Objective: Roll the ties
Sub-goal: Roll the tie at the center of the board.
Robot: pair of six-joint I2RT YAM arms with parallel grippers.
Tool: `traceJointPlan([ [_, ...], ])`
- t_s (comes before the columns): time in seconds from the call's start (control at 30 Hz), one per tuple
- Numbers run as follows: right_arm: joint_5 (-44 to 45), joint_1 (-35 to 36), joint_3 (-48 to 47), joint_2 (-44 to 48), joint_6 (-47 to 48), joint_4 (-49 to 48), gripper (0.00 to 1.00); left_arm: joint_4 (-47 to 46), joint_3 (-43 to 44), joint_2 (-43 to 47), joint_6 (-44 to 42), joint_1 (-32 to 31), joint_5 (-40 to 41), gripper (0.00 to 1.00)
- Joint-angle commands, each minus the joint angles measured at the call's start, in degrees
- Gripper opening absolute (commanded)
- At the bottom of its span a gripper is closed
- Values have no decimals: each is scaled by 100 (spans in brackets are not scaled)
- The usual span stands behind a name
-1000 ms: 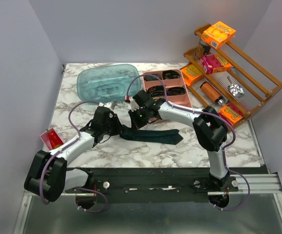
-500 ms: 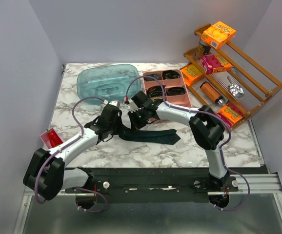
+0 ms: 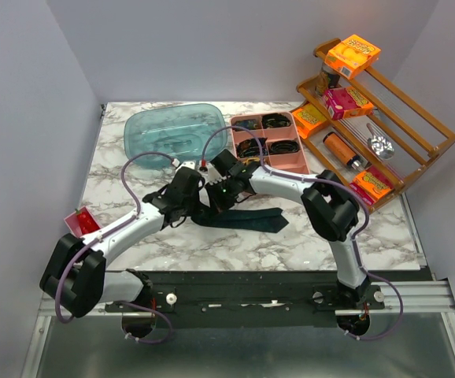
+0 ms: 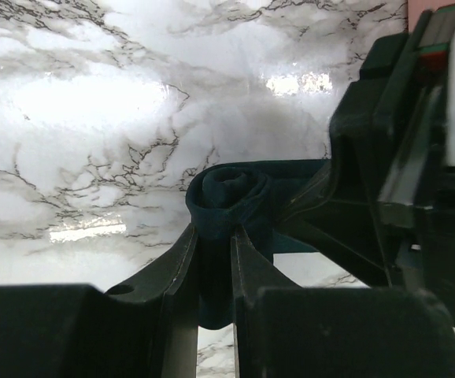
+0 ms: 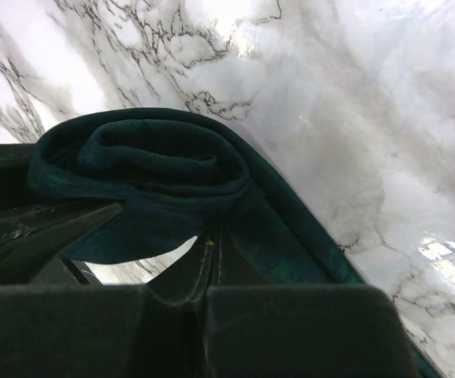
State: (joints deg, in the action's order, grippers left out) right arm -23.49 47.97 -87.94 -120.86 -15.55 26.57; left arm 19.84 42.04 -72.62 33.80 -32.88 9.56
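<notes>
Dark teal tie (image 3: 251, 220) lay on marble table (image 3: 290, 252), left end coiled, left gripper (image 4: 214, 240) clamped on coil, right gripper (image 5: 210, 256) fingers pressed together against it, both arms hid coil from above, pink tray (image 3: 300, 146) of coiled cables (image 3: 276, 121) just behind, wooden rack (image 3: 416, 150) apart.

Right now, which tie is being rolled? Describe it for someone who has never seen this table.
On the marble table, look just in front of the pink compartment tray, where the left gripper and right gripper meet. The dark teal tie lies there: coiled at its left end, a flat strip running right. It's the only tie on the bare marble.
</notes>
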Motion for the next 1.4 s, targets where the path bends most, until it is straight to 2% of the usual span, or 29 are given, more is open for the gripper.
traceJointPlan([
  [0.0, -209, 64, -197, -175, -88, -64, 4, 214, 278, -121, -58, -174, 467, 0],
  [0.23, -332, 99, -328, -315, -176, -117, 4, 469, 551, -411, -58, -526, 872, 0],
  [0.47, -341, 90, -338, -386, -203, -125, 4, 696, 709, -499, -128, -623, 1030, 0],
  [0.93, 247, -287, 66, 536, -106, -29, 4, 2094, 1367, -912, -199, -798, 2023, 0],
  [1.37, 441, -736, 576, 845, -71, -3, 4, 2876, 1930, -1974, -67, -1299, 2752, 0],
])
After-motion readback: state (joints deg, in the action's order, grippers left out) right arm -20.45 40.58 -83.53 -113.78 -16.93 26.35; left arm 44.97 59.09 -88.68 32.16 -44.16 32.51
